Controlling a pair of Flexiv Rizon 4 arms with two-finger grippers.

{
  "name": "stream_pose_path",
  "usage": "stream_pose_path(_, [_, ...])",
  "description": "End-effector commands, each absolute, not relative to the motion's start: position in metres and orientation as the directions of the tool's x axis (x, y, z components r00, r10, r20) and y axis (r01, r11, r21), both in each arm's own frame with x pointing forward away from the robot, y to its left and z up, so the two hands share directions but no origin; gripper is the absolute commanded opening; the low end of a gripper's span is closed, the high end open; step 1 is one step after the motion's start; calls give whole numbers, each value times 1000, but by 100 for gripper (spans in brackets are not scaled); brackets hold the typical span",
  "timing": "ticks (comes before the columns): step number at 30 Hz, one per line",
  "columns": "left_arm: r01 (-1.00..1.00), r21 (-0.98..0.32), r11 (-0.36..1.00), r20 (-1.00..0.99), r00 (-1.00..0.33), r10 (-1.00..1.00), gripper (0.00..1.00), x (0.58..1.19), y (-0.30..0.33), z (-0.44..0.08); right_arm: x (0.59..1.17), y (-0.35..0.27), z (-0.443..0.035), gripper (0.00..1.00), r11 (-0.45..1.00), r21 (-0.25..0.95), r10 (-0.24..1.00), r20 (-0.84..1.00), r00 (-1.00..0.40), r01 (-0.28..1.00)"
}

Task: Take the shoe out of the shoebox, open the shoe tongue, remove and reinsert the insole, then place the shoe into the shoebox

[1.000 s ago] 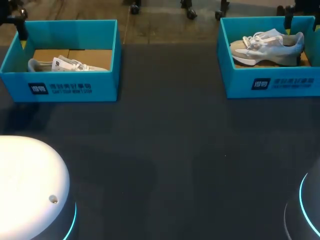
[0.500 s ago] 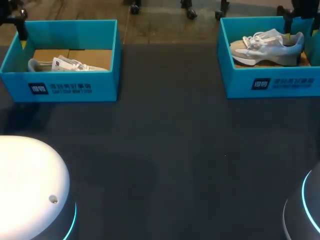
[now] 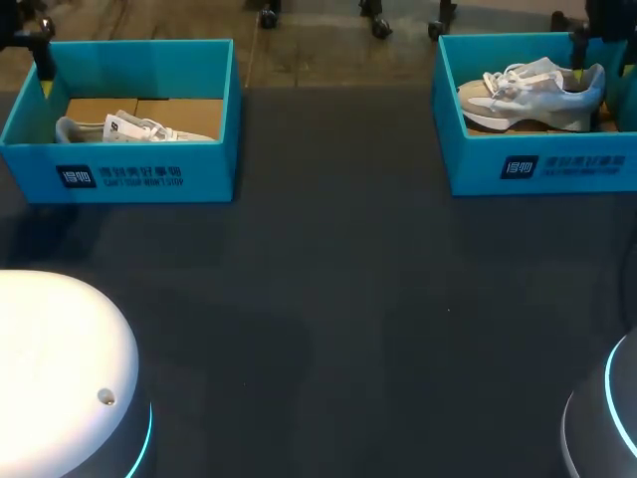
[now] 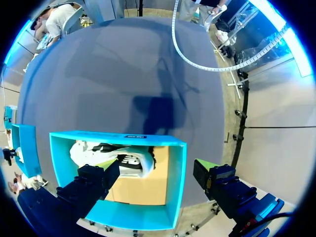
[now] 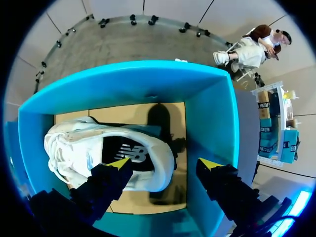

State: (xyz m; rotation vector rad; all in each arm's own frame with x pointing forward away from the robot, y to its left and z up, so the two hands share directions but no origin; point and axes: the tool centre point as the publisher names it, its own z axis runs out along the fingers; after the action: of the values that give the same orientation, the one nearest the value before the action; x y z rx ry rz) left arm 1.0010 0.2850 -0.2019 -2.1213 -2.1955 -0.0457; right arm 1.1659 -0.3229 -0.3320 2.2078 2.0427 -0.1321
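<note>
My table [image 3: 338,299] is a dark grey, matte surface, and two open-topped teal boxes lie directly on it. The left shoebox [image 3: 139,174] sits flat near the table's far edge on my left side, with its long wall with black print turned toward me. The right shoebox [image 3: 542,164] stands well apart from the left shoebox, across a wide stretch of dark tabletop. It is roughly level with the left shoebox along that far edge, and its printed wall also faces me.
</note>
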Motion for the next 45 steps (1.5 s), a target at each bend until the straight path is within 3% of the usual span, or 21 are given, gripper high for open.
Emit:
stream_pose_path(1, [999, -40, 35, 86, -32, 996, 100, 1001, 285, -202, 1177, -328, -340, 88, -82, -12, 987, -142, 80, 997])
stream_pose_path(9, [999, -40, 35, 86, -32, 996, 100, 1001, 285, -202, 1176, -329, -349, 92, -93, -35, 987, -134, 87, 995])
stream_pose_path(45, [999, -40, 35, 86, -32, 996, 100, 1001, 285, -202, 1171, -320, -387, 83, -104, -136, 994, -55, 98, 985])
